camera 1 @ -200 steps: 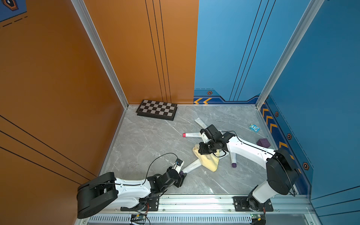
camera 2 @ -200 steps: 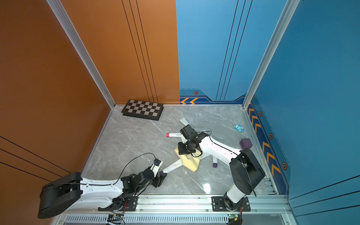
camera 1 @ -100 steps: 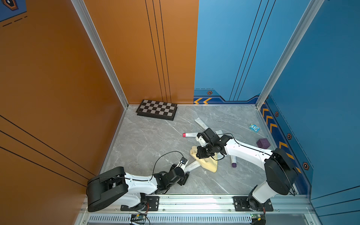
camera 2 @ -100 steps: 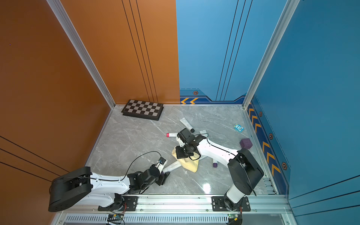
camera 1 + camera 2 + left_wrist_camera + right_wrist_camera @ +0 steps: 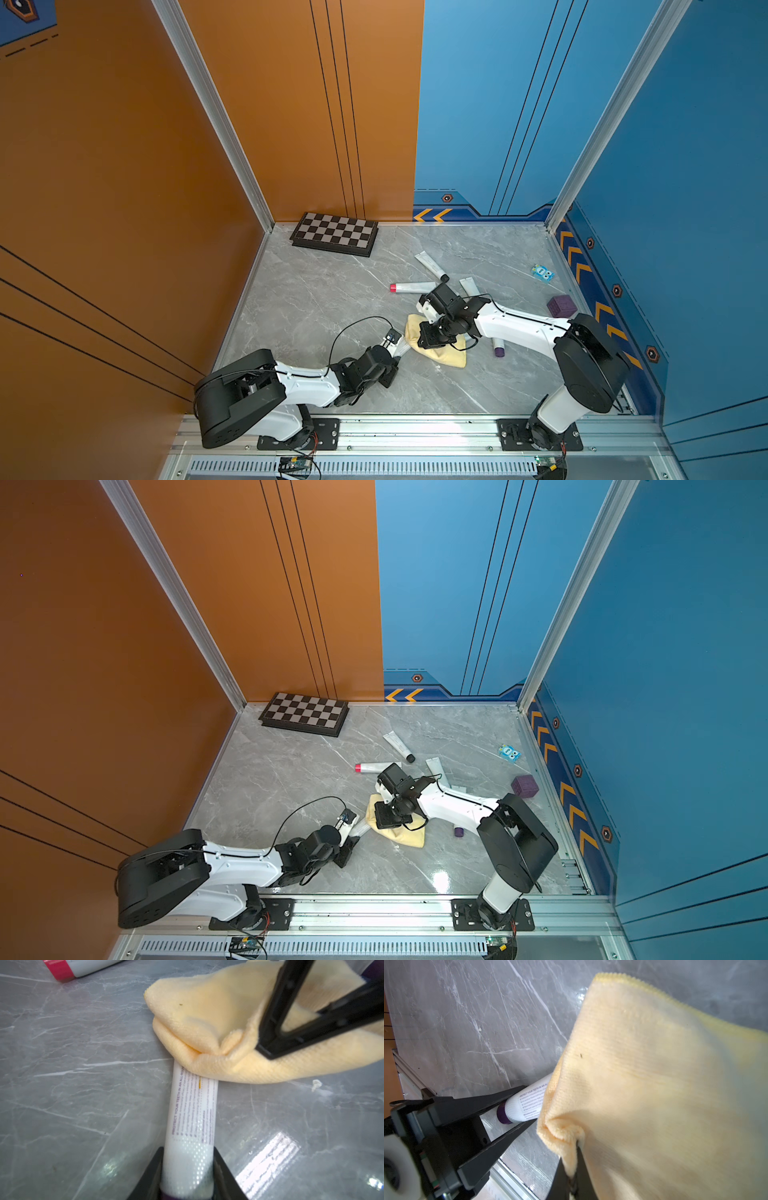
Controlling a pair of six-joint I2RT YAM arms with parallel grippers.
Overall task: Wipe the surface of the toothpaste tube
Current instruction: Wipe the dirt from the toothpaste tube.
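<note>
The toothpaste tube (image 5: 192,1118) is white with purple print and a purple cap (image 5: 502,1114), and lies on the grey marble table. My left gripper (image 5: 188,1169) is partly open around its cap end, seen in both top views (image 5: 395,360) (image 5: 351,838). A folded yellow cloth (image 5: 207,1022) (image 5: 442,355) lies over the tube's far part and hides it. My right gripper (image 5: 572,1160) is shut on a fold of this cloth (image 5: 654,1084) and presses it down near the tube (image 5: 401,351), just beyond the left fingers (image 5: 500,1095).
Behind the cloth lie a red-capped tube (image 5: 412,286), a black-capped tube (image 5: 432,266) and a third tube (image 5: 469,286). A purple-capped item (image 5: 498,349), a purple cube (image 5: 562,306) and a blue toy (image 5: 543,273) sit to the right. A chessboard (image 5: 336,234) is at the back.
My left jaws have closed in on the tube's cap end. The right gripper has dragged the cloth along the tube toward the left gripper, covering more of it.
</note>
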